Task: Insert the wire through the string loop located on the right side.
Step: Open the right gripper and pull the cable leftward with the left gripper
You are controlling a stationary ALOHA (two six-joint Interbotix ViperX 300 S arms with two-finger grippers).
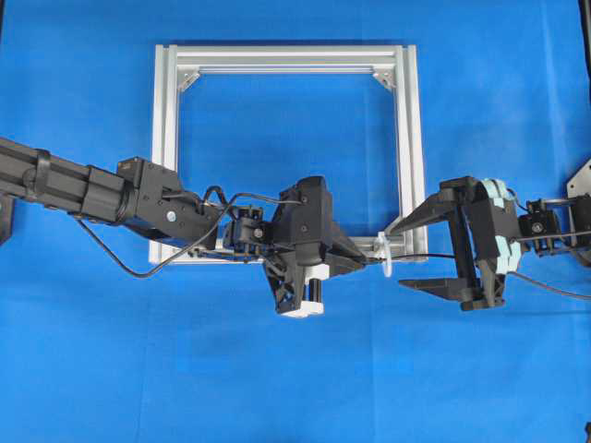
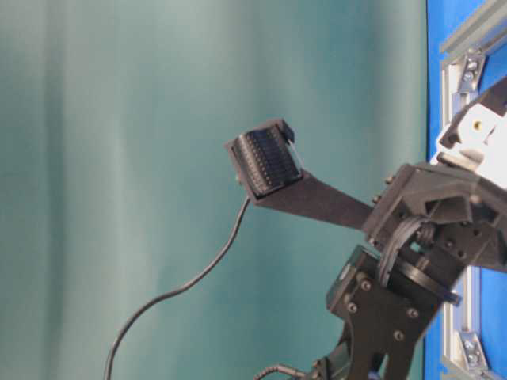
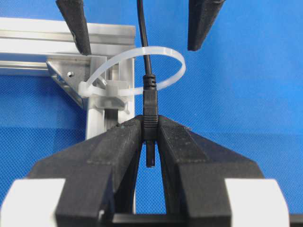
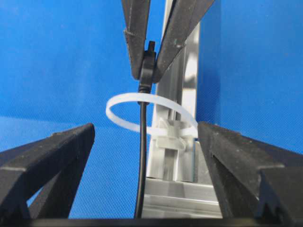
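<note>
With the thin black wire (image 3: 143,47) threaded through the whitish translucent string loop (image 3: 137,71) at centre frame, the left gripper (image 3: 150,130) pinches its plug while the right gripper (image 4: 142,151) gapes wide, apparently handing over.

Bright even light; table-level view soft, blurred.

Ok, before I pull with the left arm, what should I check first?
1. The wire runs inside the string loop: ok, both wrist views show it.
2. The left gripper is shut on the wire's plug: ok.
3. The right gripper is open, with its fingers on either side of the cable and not touching it: ok.
4. The string loop keeps its round shape on the aluminium frame: ok.
5. There is enough slack in the wire beyond the right gripper: cannot tell.
</note>
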